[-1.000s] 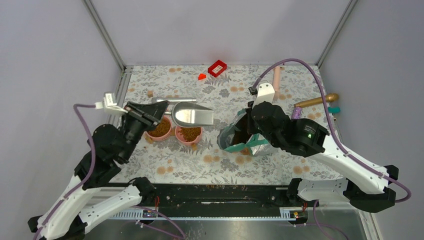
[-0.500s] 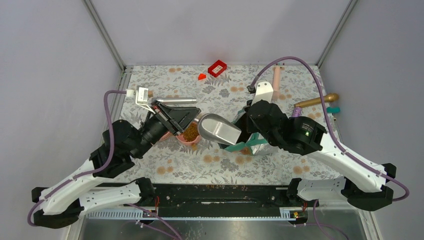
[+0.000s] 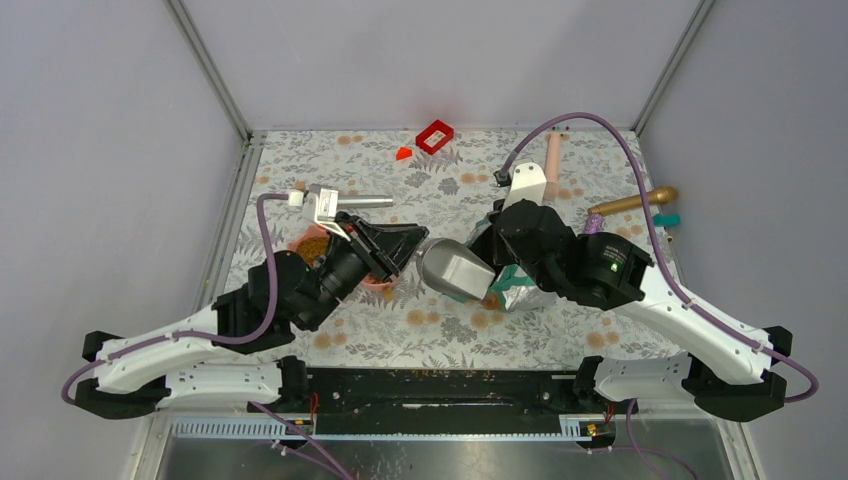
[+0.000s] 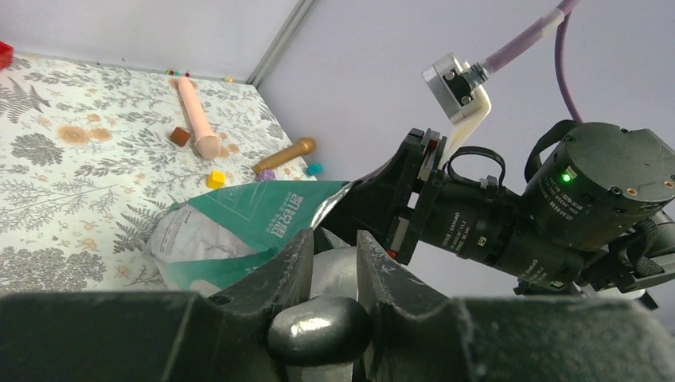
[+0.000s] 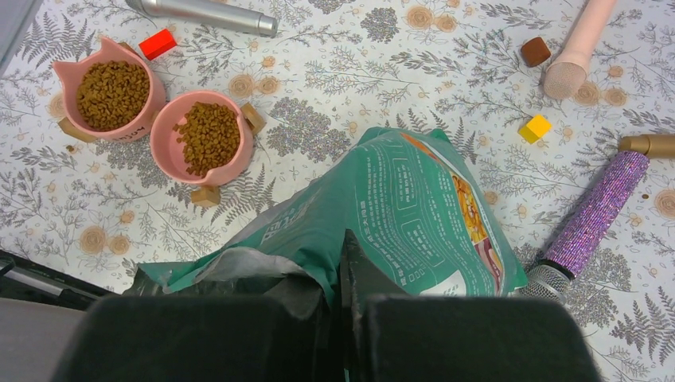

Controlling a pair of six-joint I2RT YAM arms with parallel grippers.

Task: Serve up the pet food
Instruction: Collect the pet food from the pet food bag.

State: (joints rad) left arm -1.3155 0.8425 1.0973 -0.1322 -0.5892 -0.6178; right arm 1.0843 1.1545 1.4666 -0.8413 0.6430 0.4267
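While the pouch (image 5: 414,199) stands right of centre on the desk (image 3: 440,330), its rim pinched by the right claw (image 5: 341,255), the left claw (image 4: 333,255), gripping the scoop (image 3: 452,268) handle, should enter low and level; kibble (image 5: 208,135) fills 2 pink bowls (image 5: 199,177) further left.

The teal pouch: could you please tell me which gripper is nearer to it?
Right: the right gripper is shut on the rim of the pouch; the left gripper holds the metal scoop by its handle.
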